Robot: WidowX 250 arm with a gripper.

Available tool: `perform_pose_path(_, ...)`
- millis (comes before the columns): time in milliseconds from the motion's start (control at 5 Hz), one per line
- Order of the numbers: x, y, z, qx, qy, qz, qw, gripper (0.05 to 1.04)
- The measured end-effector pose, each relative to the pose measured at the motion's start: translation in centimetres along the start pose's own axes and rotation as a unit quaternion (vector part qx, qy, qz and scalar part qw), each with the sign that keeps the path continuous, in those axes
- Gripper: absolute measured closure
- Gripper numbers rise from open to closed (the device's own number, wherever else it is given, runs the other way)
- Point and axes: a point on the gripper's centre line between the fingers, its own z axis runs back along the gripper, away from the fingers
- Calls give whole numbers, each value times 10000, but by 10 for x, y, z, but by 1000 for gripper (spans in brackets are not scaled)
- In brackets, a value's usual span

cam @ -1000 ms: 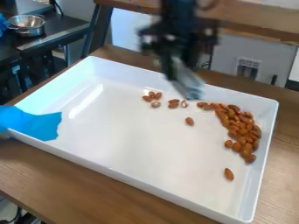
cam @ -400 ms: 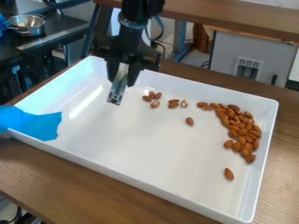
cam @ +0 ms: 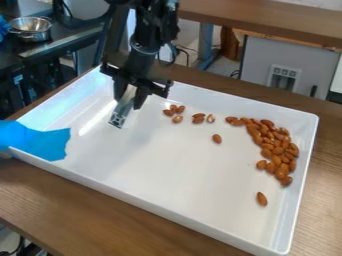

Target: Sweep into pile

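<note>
My gripper (cam: 129,99) hangs over the upper left part of the white tray (cam: 153,200), left of the nuts. It is shut on a small flat silver-grey tool (cam: 122,112), which points down and slightly left, its lower end low over or at the tray floor; contact I cannot tell. Brown almonds (cam: 277,150) lie heaped along the tray's right side. A small cluster of almonds (cam: 174,110) is nearest the tool, with a few more almonds (cam: 199,118) just right of it. One single almond (cam: 217,138) lies mid-tray, another almond (cam: 262,199) at the lower right.
Raised walls run around the tray, which stands on a wooden table (cam: 87,210). A blue cloth or tape piece (cam: 37,140) covers the tray's left corner. At the back left, a metal pot (cam: 30,28) stands on a dark counter.
The gripper and its tool have gone left from above the tray's back middle to its upper left, then a little lower and further left. The almonds look unmoved.
</note>
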Motion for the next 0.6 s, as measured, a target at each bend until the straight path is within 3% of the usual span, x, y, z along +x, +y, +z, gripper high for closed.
perform_pose_path(200,5,-2,-14,194,34,-129,9997,715)
perform_pose_path(600,5,-18,-27,268,126,-352,9989,715)
